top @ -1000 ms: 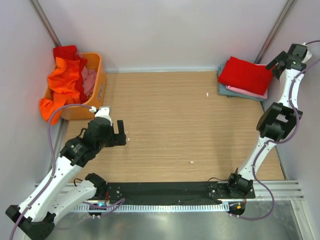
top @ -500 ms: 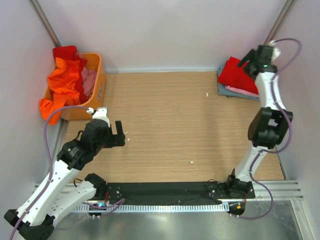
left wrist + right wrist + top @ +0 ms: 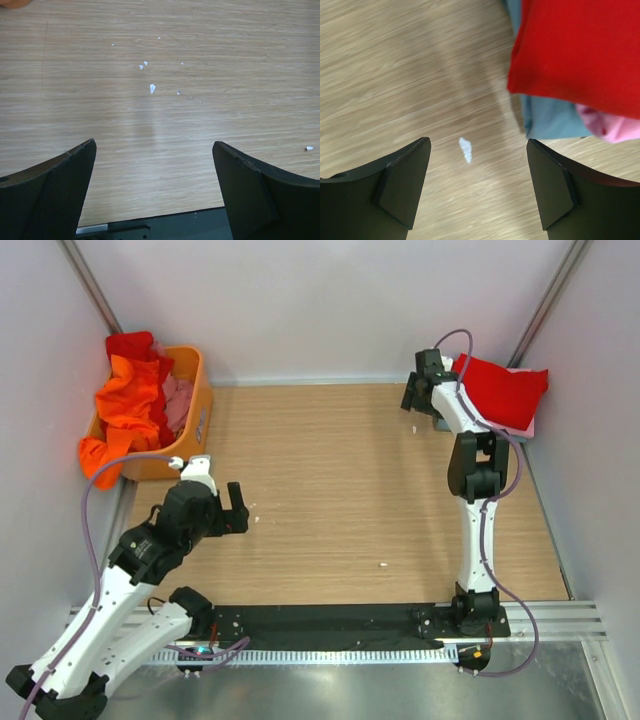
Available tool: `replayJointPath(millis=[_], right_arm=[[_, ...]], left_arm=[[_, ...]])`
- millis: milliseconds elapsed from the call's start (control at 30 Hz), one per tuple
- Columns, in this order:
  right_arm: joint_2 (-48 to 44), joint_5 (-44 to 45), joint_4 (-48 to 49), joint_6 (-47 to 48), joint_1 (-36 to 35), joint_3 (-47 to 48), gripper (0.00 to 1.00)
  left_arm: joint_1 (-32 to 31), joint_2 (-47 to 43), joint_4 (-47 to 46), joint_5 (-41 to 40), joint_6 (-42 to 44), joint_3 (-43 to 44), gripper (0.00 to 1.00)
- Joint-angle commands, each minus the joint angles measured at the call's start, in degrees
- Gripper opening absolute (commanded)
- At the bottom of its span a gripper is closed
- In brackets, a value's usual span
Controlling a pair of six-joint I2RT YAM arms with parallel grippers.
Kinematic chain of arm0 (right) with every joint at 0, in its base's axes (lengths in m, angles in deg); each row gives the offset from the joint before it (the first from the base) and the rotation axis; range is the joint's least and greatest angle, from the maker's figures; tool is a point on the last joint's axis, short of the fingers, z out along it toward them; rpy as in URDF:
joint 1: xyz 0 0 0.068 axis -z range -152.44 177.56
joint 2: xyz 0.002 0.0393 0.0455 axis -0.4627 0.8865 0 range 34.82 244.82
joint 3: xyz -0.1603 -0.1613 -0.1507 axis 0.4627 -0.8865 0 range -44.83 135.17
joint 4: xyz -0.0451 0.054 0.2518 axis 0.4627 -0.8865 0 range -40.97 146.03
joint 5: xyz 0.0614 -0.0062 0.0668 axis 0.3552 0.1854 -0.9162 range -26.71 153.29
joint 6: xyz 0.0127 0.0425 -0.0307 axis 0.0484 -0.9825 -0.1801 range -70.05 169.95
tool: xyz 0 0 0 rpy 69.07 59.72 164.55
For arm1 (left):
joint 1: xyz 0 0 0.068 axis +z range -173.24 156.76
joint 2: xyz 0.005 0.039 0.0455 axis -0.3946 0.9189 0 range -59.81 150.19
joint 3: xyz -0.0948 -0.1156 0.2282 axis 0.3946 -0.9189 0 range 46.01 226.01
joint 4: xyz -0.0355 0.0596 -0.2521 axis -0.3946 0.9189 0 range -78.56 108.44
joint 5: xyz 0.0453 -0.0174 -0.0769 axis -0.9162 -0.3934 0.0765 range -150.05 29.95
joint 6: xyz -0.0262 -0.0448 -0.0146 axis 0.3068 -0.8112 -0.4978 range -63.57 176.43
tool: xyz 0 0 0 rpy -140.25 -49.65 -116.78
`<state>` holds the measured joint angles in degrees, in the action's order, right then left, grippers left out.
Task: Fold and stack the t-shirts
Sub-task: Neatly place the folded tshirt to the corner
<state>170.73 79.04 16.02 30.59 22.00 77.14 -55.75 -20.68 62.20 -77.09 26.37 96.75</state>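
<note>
A folded stack of t-shirts lies at the back right of the table, with a red t-shirt [image 3: 500, 388] on top and a pink one [image 3: 524, 428] peeking out beneath. The right wrist view shows the red t-shirt [image 3: 580, 55] over a grey-blue one [image 3: 550, 120] and the pink one [image 3: 615, 127]. My right gripper [image 3: 412, 398] [image 3: 478, 141] hovers open just left of the stack, holding nothing. Loose orange [image 3: 125, 405], red [image 3: 130, 343] and pink [image 3: 178, 400] t-shirts fill the basket at the back left. My left gripper [image 3: 238, 508] [image 3: 154, 145] is open above bare wood.
The orange plastic basket [image 3: 197, 415] stands against the left wall. Small white scraps [image 3: 383, 563] [image 3: 152, 88] [image 3: 465, 149] dot the wooden table. A black mounting strip [image 3: 330, 620] runs along the near edge. Walls close in the left, back and right sides.
My right arm has swung from the back right corner, over the stack, to its left side. The left arm has barely shifted.
</note>
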Motion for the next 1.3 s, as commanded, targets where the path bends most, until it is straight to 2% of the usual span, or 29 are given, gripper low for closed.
replayJointPath(millis=[0,200,433,600,700,733,767,800,900,1067,1267], right_arm=[[0.84,8.95,-1.92,3.00,0.20,4.33,0.84],[1.10,12.47,1.07,5.20,0.03,1.60,0.82],[4.53,14.05,1.33,6.52,0.03,2.13,0.65],[4.71,15.80,3.01,7.14,0.11,-1.21,0.58],[5.15,15.81,3.53,7.49,0.46,-1.56,0.47],[5.32,15.63,3.80,7.75,0.64,-1.56,0.36],[5.41,15.63,3.71,7.84,0.64,-1.39,0.30],[5.41,15.54,3.80,8.01,0.64,-1.30,0.17],[5.32,13.52,3.89,8.46,0.55,-1.65,0.02],[3.31,8.70,6.52,11.35,-1.73,-4.63,0.02],[0.41,7.37,8.45,12.59,-6.56,-7.97,0.01]], left_arm=[[-0.10,-0.55,-2.16,-1.51,-0.87,-0.03,1.00],[-0.10,-0.02,-1.98,-1.51,-0.87,0.06,1.00],[-0.10,0.24,-2.07,-1.60,-0.87,0.15,1.00],[-0.10,0.24,-1.90,-1.68,-0.87,0.15,1.00],[-0.10,0.33,-1.98,-1.77,-0.87,0.15,1.00],[-0.01,0.42,-1.90,-1.77,-0.87,0.15,1.00],[-0.09,0.42,-1.98,-1.77,-0.87,0.15,1.00],[-0.10,0.50,-1.98,-1.77,-0.87,0.15,1.00],[-0.10,0.59,-1.98,-1.77,-0.87,0.15,1.00],[-0.10,0.77,-1.98,-1.68,-0.87,0.15,1.00],[-0.10,0.86,-1.90,-1.68,-0.87,0.24,1.00]])
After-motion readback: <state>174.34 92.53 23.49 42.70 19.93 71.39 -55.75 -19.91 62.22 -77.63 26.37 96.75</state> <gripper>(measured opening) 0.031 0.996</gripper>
